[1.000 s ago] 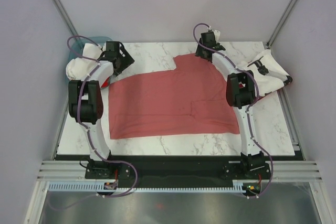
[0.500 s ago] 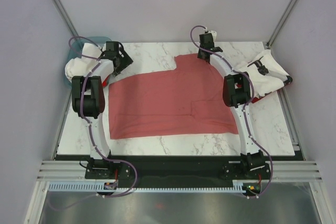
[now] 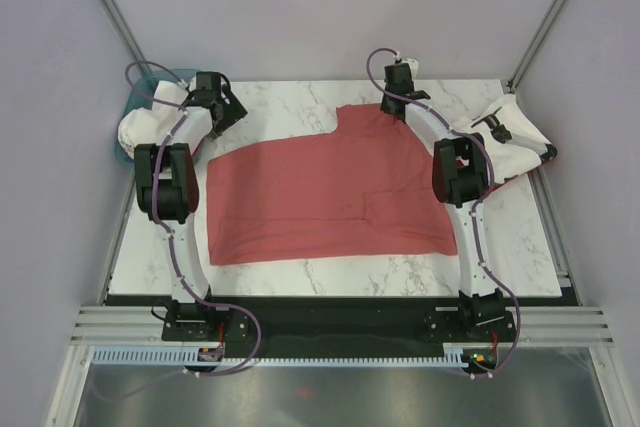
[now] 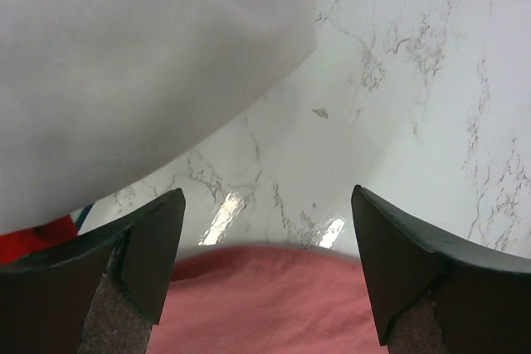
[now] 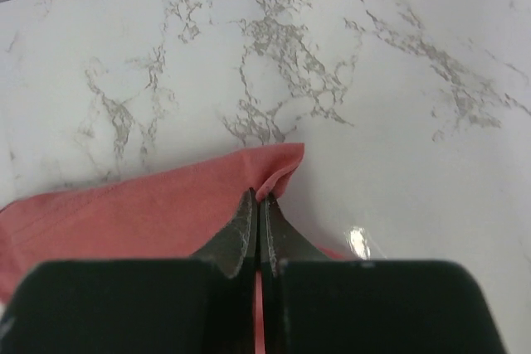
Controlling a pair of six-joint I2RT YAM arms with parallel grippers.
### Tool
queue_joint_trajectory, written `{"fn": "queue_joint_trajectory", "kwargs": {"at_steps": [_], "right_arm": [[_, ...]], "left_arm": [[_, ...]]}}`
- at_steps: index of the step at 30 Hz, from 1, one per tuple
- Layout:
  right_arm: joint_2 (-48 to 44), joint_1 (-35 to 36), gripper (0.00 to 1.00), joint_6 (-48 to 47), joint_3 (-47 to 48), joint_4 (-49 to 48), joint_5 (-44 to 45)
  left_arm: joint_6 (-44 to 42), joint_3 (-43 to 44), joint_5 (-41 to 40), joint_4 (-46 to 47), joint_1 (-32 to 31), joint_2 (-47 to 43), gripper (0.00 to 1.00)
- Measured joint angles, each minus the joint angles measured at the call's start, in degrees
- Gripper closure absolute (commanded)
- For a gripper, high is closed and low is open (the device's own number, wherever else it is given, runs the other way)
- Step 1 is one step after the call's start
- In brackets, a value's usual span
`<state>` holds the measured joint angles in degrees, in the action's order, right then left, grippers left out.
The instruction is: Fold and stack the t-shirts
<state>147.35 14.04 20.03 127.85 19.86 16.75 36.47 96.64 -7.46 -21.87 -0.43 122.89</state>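
Marble bench carries a salmon t-shirt, likely limp and light; right jaws pinch its far corner, left jaws gape wide over the other far corner.

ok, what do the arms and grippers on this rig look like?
The left arm and right arm match: white links, black joint housings, black bases. A purple cable runs along each. The left gripper has black wedge-shaped fingers with grey textured pads; the right gripper has the same, tapering to thin tips. No markings visible.
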Motion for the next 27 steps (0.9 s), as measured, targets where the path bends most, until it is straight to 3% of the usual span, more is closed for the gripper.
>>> {"fn": "queue_joint_trajectory", "kwargs": {"at_steps": [4,12,16,27], "right_arm": [[-7.13,-0.07,1.00,2.73,-9.22,-3.76,-1.77],[-15.30,-0.17,1.00,6.45,-16.59,-8.76,-4.44],[-18.58,-0.15,1.00,6.54,-20.74,-10.05,-4.90],[-27.19,-0.17,1.00,6.54,-31.74,-11.28,-5.09]], "left_arm": [[-2.01,3.15,-0.07,-1.36,0.07,0.70,0.25],[-5.01,4.52,-1.14,-5.25,-0.24,1.79,0.25],[-5.73,2.78,-1.75,-5.81,-1.05,1.79,0.39],[-7.34,-5.70,-4.68,-6.78,-2.19,-0.85,0.35]]}}
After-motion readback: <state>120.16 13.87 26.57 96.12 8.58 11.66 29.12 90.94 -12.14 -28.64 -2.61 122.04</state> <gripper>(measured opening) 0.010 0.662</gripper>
